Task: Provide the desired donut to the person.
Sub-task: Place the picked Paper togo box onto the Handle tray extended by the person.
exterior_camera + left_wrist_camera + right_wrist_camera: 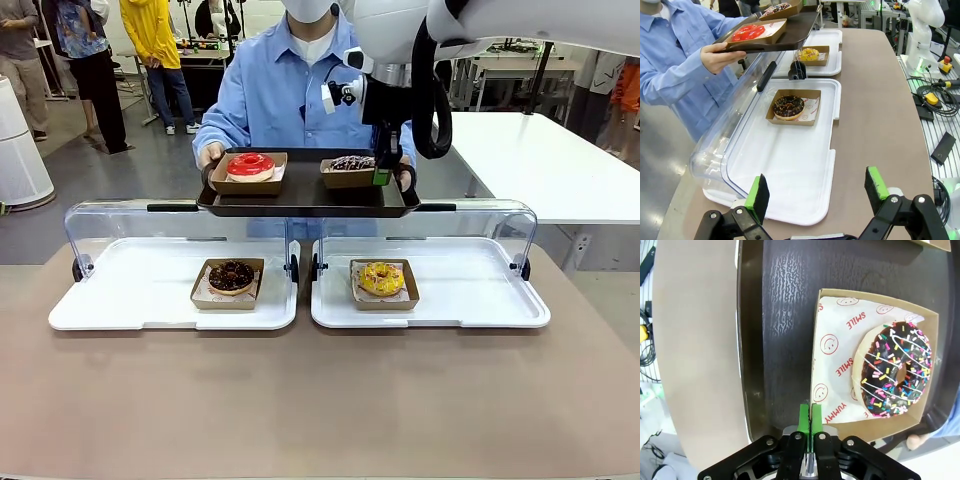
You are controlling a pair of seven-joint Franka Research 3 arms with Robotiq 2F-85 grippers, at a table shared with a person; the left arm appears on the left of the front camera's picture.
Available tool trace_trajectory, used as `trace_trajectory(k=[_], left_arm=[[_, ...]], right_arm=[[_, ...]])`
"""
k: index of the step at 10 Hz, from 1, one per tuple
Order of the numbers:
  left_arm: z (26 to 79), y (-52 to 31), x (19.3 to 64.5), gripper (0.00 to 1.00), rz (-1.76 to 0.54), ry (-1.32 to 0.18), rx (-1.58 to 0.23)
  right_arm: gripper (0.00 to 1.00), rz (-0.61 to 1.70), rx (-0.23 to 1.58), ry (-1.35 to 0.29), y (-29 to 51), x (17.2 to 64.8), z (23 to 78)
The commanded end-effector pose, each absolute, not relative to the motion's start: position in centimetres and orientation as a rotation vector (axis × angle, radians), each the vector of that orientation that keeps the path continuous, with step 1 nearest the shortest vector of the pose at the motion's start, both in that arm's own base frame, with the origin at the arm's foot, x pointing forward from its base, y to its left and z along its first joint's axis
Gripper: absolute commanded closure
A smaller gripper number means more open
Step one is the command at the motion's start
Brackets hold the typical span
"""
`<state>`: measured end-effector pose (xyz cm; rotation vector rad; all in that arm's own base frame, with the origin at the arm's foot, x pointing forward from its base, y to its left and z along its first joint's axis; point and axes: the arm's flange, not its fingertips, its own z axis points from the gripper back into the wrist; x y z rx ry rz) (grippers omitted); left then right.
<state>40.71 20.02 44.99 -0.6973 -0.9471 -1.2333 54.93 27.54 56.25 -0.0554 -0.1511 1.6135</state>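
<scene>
Right end effector [810,416] pinches, seemingly, sprinkled donut's box [875,357]; left end effector [817,194] spread.

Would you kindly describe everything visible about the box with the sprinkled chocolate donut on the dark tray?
The cardboard box is a shallow brown open tray lined with white paper printed with red smileys. It holds a chocolate donut with white drizzle and coloured sprinkles. It rests on the dark tray held by the person. The right gripper is shut on its wall.
</scene>
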Motion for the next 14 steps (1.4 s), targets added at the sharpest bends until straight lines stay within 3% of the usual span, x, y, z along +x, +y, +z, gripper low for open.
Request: trace_trajectory(k=[1, 2, 5, 6, 8, 9, 10, 14], left_arm=[[45.08, 20.07, 40.57, 0.0, -1.233, -0.955, -0.697], [45.08, 20.07, 40.57, 0.0, -1.233, -0.955, -0.697], [45.08, 20.07, 40.57, 0.0, -1.233, -0.955, -0.697], [45.08, 20.07, 40.57, 0.0, -1.233, -0.955, -0.697], [45.08, 20.07, 40.57, 0.0, -1.233, -0.955, -0.697], [45.08, 20.07, 40.57, 0.0, -1.233, -0.955, -0.697], [45.08, 20.07, 40.57, 0.0, -1.233, -0.955, -0.697], [45.08, 20.07, 40.57, 0.0, -1.233, -0.955, -0.697]], right_arm=[[0.98, 1.619, -0.023, -0.172, 27.22, 54.84, 55.63], [0.98, 1.628, -0.02, -0.173, 27.15, 54.87, 55.6], [0.13, 1.641, -0.017, -0.176, 27.05, 54.86, 55.61], [0.0, 1.643, -0.018, -0.178, 27.03, 54.93, 55.69], [0.0, 1.649, -0.018, -0.182, 26.97, 54.92, 55.69], [0.05, 1.652, -0.018, -0.183, 26.95, 54.92, 55.67], [0.0, 1.655, -0.018, -0.183, 26.91, 54.88, 55.64], [0.0, 1.668, -0.021, -0.182, 26.75, 54.78, 55.59]])
